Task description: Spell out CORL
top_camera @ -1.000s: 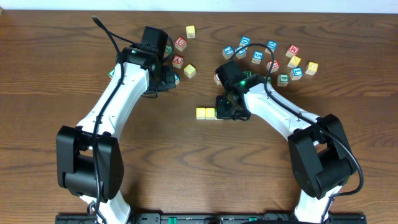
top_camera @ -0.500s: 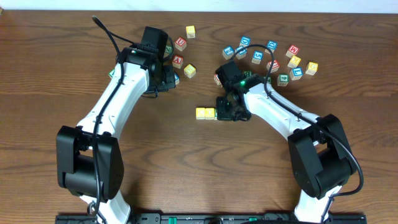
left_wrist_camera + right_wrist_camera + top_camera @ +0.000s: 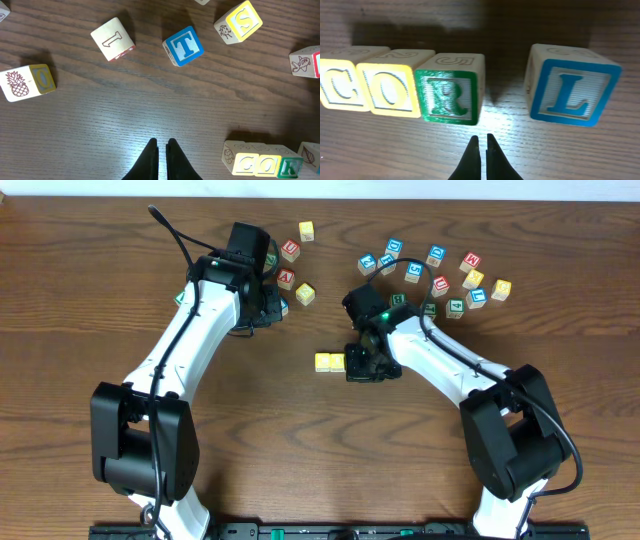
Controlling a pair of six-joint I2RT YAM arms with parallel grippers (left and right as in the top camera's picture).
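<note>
The L block (image 3: 575,92) lay just right of the R block (image 3: 451,95), with a gap between them; the C block (image 3: 340,85) and O block (image 3: 390,90) completed the row. Your right gripper (image 3: 482,140), pinched closed and empty, had shifted slightly over them, so L probably needed nudging in. Your left gripper (image 3: 162,145) hung closed, empty.

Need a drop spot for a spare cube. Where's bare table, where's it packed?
Free: table in front of the row, between left arm and right arm; a narrow gap between R and L. Packed: loose cubes behind the row, by the left gripper and far right.
</note>
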